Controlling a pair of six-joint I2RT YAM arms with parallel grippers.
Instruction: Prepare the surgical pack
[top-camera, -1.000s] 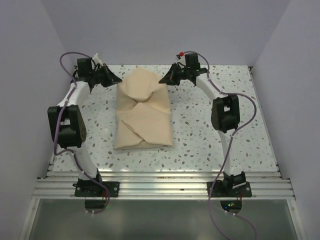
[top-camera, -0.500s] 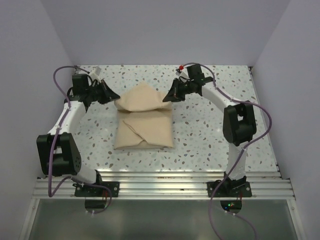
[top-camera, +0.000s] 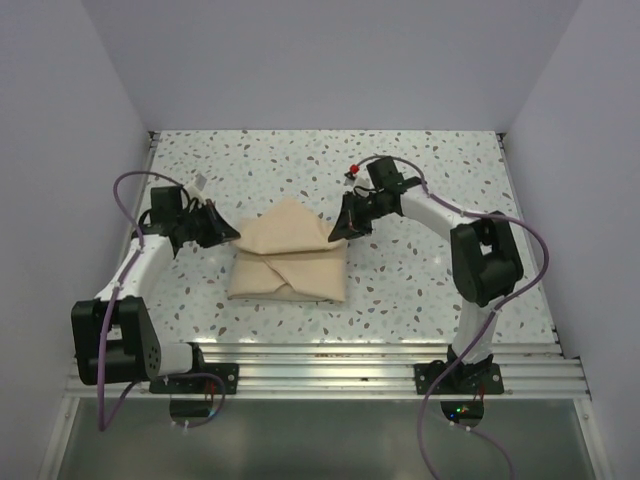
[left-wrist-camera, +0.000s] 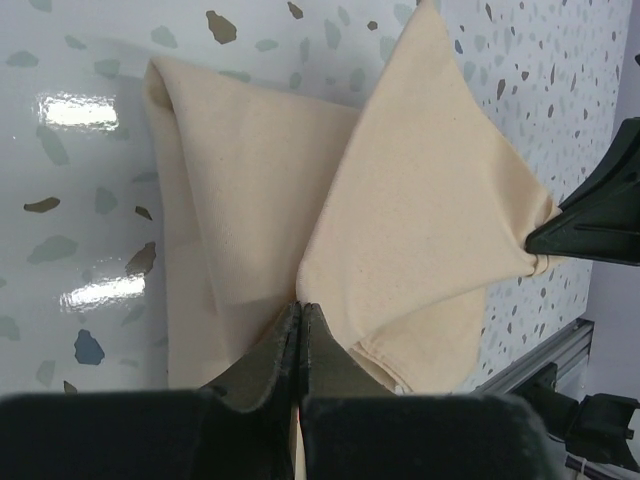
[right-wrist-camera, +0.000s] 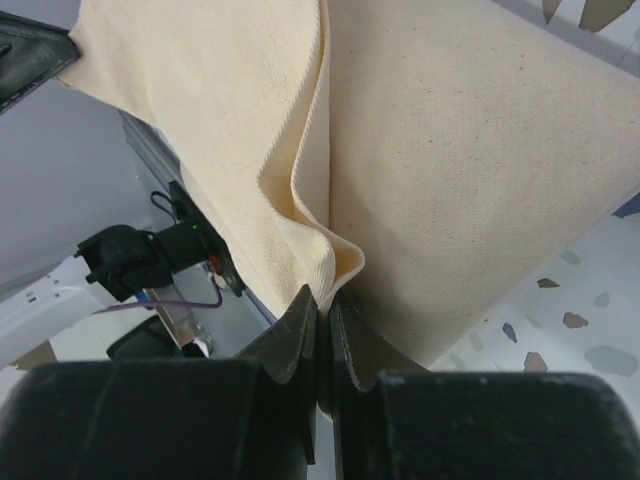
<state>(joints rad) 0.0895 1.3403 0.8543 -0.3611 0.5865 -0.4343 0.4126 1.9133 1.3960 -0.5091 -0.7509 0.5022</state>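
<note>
Surgical pack: tan cloth bundle lying mid-table, slightly toward 9 o'clock of centre. Near and side flaps are folded in. The far flap is raised in a peak and not yet laid flat, so this is likely the last fold and the wrap is mostly done. No tray, tools or gauze visible; any contents are hidden inside. Left gripper is clamped on the flap corner at the bundle's 10 o'clock, right gripper on the corner at 2 o'clock. Speckled table underneath.

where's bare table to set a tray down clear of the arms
Widest bare table is the far band between the back wall and the left gripper and right gripper. A smaller patch lies between the tan cloth bundle and the right arm. Crowded mid-table, where both pinch the bundle's corners.
</note>
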